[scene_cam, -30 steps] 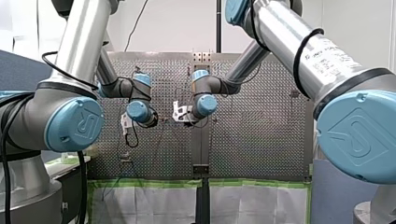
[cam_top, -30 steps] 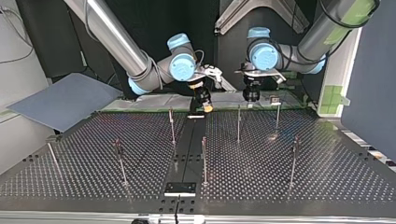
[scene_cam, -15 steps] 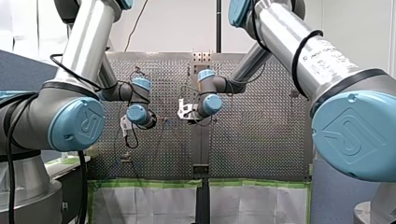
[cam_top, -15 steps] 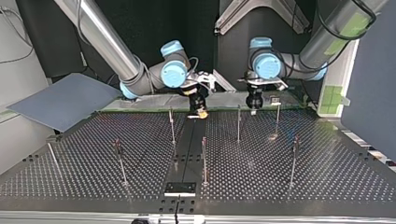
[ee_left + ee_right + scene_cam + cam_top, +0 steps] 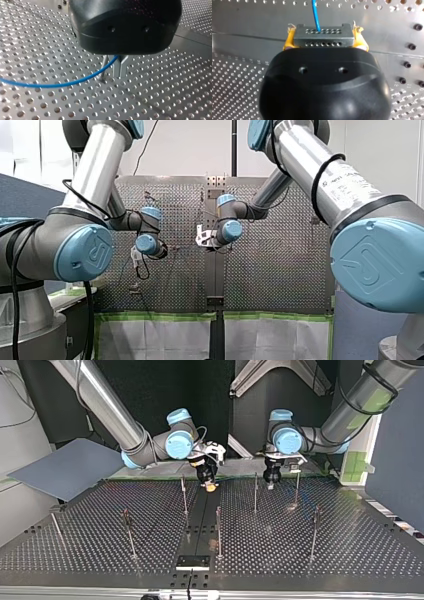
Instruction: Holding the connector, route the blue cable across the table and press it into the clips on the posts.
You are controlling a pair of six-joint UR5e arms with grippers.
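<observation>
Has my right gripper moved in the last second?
Yes. In the top view my right gripper has shifted toward the view's left and lower, nearer the thin post.

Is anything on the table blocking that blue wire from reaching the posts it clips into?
Nothing visible does. The right gripper holds the connector, the blue cable runs on to the left gripper, and the posts stand apart on the perforated table.

hidden holds
the black body of the left gripper [image 5: 120, 75] covers where the blue cable [image 5: 62, 84] meets it; that of the right gripper [image 5: 323, 33] hides the connector [image 5: 323, 41]'s lower part; tops of the posts [image 5: 255, 491] too small to read
</observation>
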